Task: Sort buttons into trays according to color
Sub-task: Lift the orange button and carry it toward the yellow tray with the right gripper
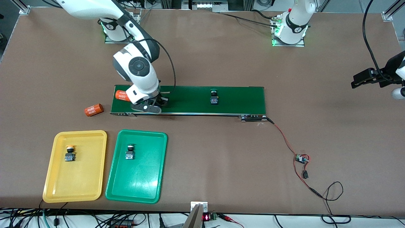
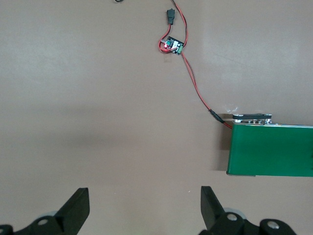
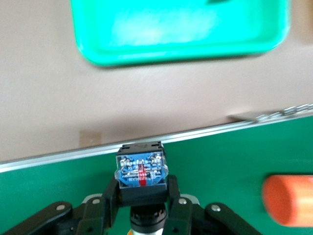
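My right gripper (image 1: 160, 102) is low over the dark-green conveyor belt (image 1: 190, 100), at the right arm's end. In the right wrist view the gripper (image 3: 142, 188) is shut on a button (image 3: 141, 171) with a black-and-blue body; its cap is mostly hidden. A green-capped button (image 1: 214, 97) stands on the belt's middle. A yellow-capped button (image 1: 70, 153) lies in the yellow tray (image 1: 50, 177). A green-capped button (image 1: 130, 152) lies in the green tray (image 1: 139, 182), which also shows in the right wrist view (image 3: 181, 44). My left gripper (image 1: 357, 80) waits, open and empty (image 2: 144, 203), over bare table.
One orange "4680" cylinder (image 1: 121, 95) lies on the belt beside my right gripper and shows in the right wrist view (image 3: 288, 200). Another cylinder (image 1: 94, 110) lies on the table off the belt's end. A small circuit board (image 1: 301, 159) with red and black wires runs from the belt's motor end.
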Available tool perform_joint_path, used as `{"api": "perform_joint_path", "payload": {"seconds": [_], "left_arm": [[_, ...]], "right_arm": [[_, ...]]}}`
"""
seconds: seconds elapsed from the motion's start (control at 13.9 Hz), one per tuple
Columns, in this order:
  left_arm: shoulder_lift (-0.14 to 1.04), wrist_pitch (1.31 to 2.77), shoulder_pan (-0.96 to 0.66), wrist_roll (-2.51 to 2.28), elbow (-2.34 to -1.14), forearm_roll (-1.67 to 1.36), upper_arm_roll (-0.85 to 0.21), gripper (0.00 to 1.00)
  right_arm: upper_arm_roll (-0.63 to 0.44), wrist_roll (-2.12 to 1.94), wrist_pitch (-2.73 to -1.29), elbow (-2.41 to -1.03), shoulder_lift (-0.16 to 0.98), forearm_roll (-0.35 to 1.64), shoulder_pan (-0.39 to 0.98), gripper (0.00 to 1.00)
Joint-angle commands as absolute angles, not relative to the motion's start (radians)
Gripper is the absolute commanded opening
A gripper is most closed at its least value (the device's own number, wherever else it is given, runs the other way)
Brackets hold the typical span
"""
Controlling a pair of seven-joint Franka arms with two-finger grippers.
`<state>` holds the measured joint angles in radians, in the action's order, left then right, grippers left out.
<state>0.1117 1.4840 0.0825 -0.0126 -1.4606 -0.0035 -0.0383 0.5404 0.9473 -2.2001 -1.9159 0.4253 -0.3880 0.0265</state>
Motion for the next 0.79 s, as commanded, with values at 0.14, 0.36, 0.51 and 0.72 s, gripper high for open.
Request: {"api": "perform_joint_path", "payload": {"seconds": [0.14,0.36,0.51,0.72], "left_arm": [[0.089,1.477,0.112,0.011,-1.465,-0.014,-0.034,1.0],[0.09,1.486,0.114,0.011,-1.465,-0.015,-0.034,1.0],[0.091,1.486,0.112,0.012,-1.465,-0.014,-0.034,1.0],[0.091,1.486,0.11,0.012,-1.465,-0.014,-0.046,1.0]], "right_arm": [[0.48,0.66,-2.036,-1.688,0.422,-0.275,-0.034,0.09],[0.376,0.501,-1.978,-1.586,0.434,-0.189,-0.034,0.09],[0.306,0.413,-1.95,-1.542,0.454,-0.167,-0.034,0.09],[0.207,0.243,-1.953,-1.504,0.494,-0.161,-0.046,0.09]]}}
